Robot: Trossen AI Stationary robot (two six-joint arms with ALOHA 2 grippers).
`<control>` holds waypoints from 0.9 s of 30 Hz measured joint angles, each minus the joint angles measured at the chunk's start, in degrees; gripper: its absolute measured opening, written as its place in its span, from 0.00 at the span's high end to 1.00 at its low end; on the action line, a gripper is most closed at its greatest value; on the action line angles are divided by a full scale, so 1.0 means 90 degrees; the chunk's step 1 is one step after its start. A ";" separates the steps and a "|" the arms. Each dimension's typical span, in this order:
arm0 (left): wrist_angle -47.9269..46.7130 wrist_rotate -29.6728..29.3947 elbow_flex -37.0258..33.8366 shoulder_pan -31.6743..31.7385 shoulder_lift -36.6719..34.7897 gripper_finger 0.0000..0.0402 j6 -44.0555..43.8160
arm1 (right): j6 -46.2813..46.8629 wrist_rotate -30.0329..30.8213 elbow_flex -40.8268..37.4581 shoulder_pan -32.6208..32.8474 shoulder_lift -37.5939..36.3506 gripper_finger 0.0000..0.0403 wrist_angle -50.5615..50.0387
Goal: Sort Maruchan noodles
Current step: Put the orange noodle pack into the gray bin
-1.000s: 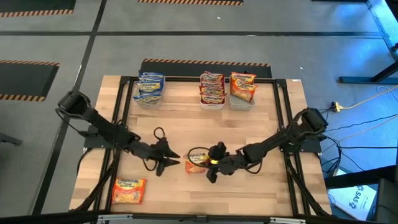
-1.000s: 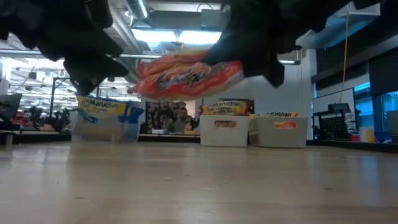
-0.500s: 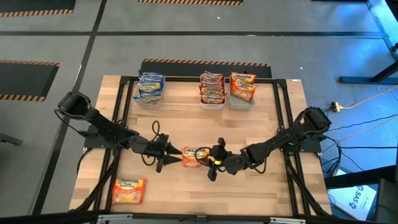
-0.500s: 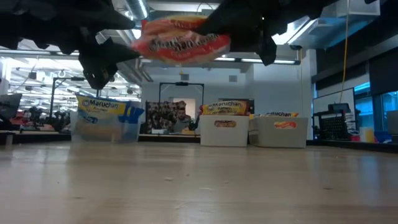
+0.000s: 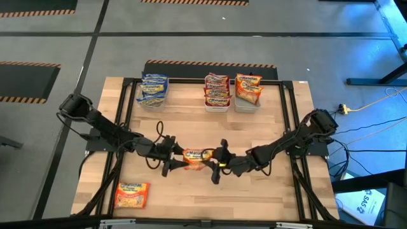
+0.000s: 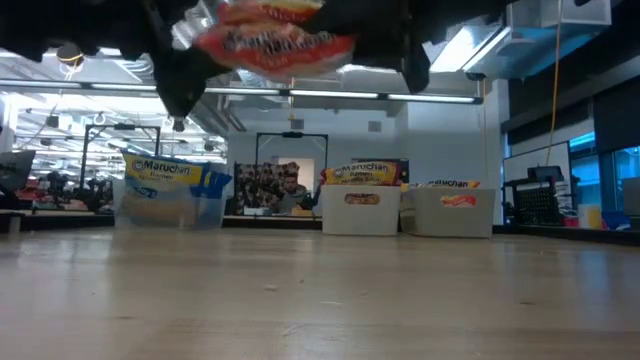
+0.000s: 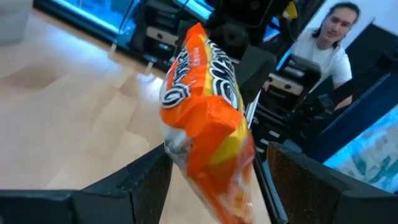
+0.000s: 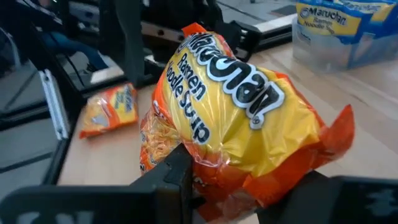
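Wooden table (image 5: 191,197), right gripper (image 5: 215,166) gripping orange packet (image 5: 196,156) (airborne), left gripper (image 5: 170,160) jaws spread.

A robotics lab or workshop: hazard-striped floor tape (image 5: 210,63) just beyond the wooden table (image 5: 191,127), cables (image 5: 369,105) beside it, ceiling lights (image 6: 300,93) and workstations behind.

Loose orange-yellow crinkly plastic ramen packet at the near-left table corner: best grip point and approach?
Take the loose orange-yellow crinkly plastic ramen packet across its short sides, coming straight down from above. It lies flat on the wooden table, so its faces can't be pinched, and nothing crowds it. The left hand sits nearer but is busy at the lifted packet.
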 joint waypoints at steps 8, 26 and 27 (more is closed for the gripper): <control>-0.0399 -0.0169 0.0195 0.0132 0.0000 0.37 0.0029 | -0.0495 0.0000 0.0000 -0.0048 -0.0003 0.74 0.0605; -0.0187 -0.0148 0.0200 0.0237 0.0000 0.61 0.0344 | -0.0520 -0.0272 0.0000 -0.0216 0.0001 0.74 0.0668; -0.0184 -0.0157 0.0200 0.0237 0.0000 0.61 0.0361 | -0.0518 -0.0281 0.0000 -0.0216 0.0001 0.74 0.0673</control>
